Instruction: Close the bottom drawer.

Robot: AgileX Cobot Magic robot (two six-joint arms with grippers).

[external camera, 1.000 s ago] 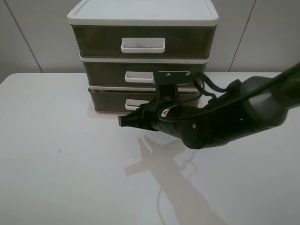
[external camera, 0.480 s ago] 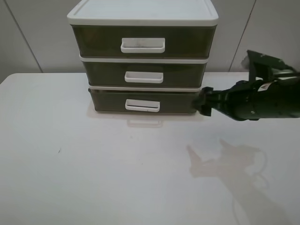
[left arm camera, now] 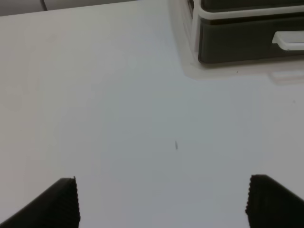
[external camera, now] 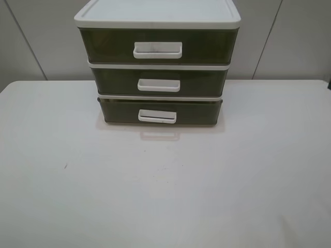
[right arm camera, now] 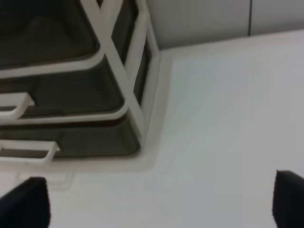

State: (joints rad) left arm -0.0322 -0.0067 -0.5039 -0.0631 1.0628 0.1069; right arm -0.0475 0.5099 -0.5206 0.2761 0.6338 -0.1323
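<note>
**Q:** What fills the near part of the scene?

**A:** A bare white counter (external camera: 165, 196), with one small dark speck (external camera: 65, 166) on its left side. The high camera shows only a dark sliver of the right arm at its right edge, and none of the left. The left wrist camera looks across that same surface: the left hand (left arm camera: 163, 202) hangs released, its two dark ribbed fingertips (left arm camera: 64, 202) standing wide apart with nothing between them, and the speck lies on the counter beyond the gap.

**Q:** And the right arm?

**A:** Its wrist camera catches the right hand (right arm camera: 161, 202) also spread open and empty, one dark fingertip (right arm camera: 26, 202) at each lower corner of the picture. Past them stands a front corner of the white-framed drawer unit (right arm camera: 137, 71), seen at a slant.

**Q:** Where is the bottom drawer?

**A:** The bottom drawer (external camera: 160, 111) sits in the lowest tier of the unit, toward the far middle of the counter. Its smoky-brown front stands slightly forward of the middle drawer (external camera: 159, 81) above it, and from the high camera I cannot tell whether it is pushed fully home. Its white loop handle (external camera: 157, 117) faces the camera, with a pale reflection of it on the counter just in front.

**Q:** What lies beyond?

**A:** The taller top drawer (external camera: 158, 46) and the white lid (external camera: 158, 11) of the unit, then a pale panelled wall (external camera: 289, 41) behind the counter's far edge.
</note>
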